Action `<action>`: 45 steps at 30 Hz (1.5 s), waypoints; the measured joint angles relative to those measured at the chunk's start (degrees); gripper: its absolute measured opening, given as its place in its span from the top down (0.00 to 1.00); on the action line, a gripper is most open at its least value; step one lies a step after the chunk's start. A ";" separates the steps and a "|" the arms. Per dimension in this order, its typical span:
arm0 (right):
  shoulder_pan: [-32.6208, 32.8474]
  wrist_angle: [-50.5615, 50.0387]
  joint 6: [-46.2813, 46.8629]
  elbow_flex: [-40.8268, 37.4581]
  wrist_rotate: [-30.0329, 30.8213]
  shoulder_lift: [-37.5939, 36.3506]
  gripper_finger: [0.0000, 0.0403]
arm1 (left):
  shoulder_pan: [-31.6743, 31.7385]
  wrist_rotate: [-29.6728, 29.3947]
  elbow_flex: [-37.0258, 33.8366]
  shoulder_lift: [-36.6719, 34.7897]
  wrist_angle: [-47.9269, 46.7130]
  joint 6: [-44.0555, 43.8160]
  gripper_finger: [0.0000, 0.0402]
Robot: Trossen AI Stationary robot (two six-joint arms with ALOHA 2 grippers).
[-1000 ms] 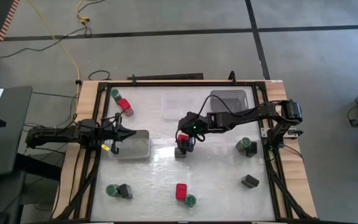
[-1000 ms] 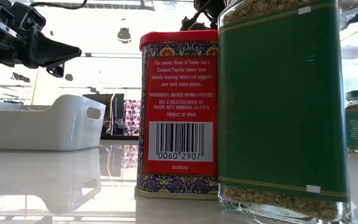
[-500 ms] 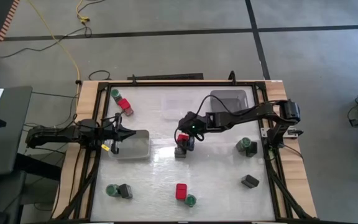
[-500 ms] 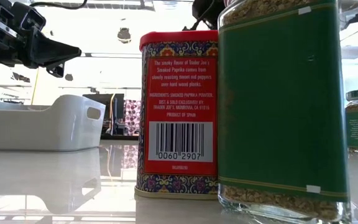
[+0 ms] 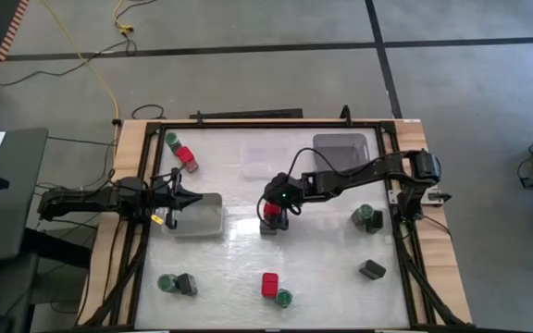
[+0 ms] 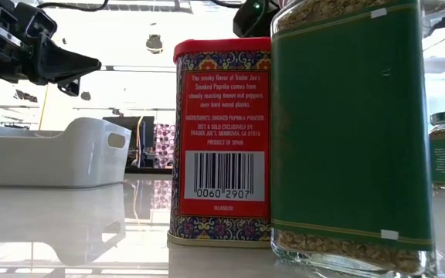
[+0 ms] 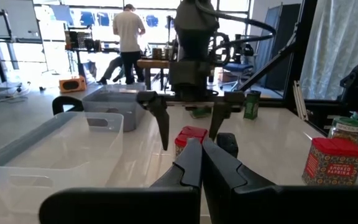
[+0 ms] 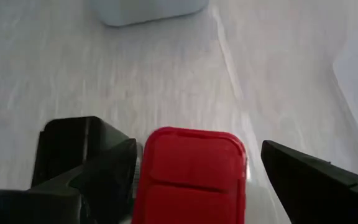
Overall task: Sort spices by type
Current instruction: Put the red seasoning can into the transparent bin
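The spices stand scattered on the white table. My right gripper [image 5: 274, 211] is open at the table's middle, slanting down over a red tin [image 5: 273, 204] with a dark grey tin [image 5: 268, 225] beside it. In the left wrist view its fingers [image 7: 162, 127] stand on either side of the red tin's lid [image 7: 192, 132], apart from it. The right wrist view shows that lid [image 8: 192, 163] between the two fingers. My left gripper [image 5: 179, 196] is shut and level at the left, over the white tray [image 5: 202, 217], touching nothing.
A green jar [image 5: 172, 141] and red tin [image 5: 185, 155] stand at the far left. Another jar and dark tin [image 5: 186, 284] are at the near left, a red tin [image 5: 269, 284] and jar at the near middle, jars [image 5: 366, 218] and a dark tin [image 5: 372, 269] at the right. A clear tray [image 5: 265, 157] and grey tray [image 5: 340, 148] stand at the back.
My right gripper has come down, staying open, closing in on the red tin at the middle. The tins have not moved.
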 joint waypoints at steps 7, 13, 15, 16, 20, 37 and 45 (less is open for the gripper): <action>-0.44 -5.12 1.08 0.02 -0.03 -0.95 0.13 | -0.01 -0.02 0.00 0.04 0.01 -0.02 1.00; -0.42 -6.04 3.29 0.02 -0.10 -0.99 0.18 | -0.02 -0.02 0.00 0.04 0.01 0.00 1.00; -0.28 -6.00 3.45 0.02 -0.12 -1.01 0.20 | 0.00 -0.02 0.00 0.04 0.01 0.00 1.00; -0.28 -6.00 3.45 0.02 -0.12 -1.06 0.21 | 0.00 -0.02 0.00 0.04 0.01 -0.01 1.00; -0.28 -5.90 3.44 0.25 -0.14 -1.65 0.26 | -0.02 -0.02 0.02 0.04 0.01 -0.02 1.00; -0.37 -11.88 0.87 5.18 -1.34 -2.04 0.59 | 0.00 -0.02 0.00 0.04 0.01 -0.02 1.00; -2.49 -12.07 0.87 5.18 -1.33 -2.04 0.59 | -0.02 -0.02 0.00 0.04 0.01 0.00 1.00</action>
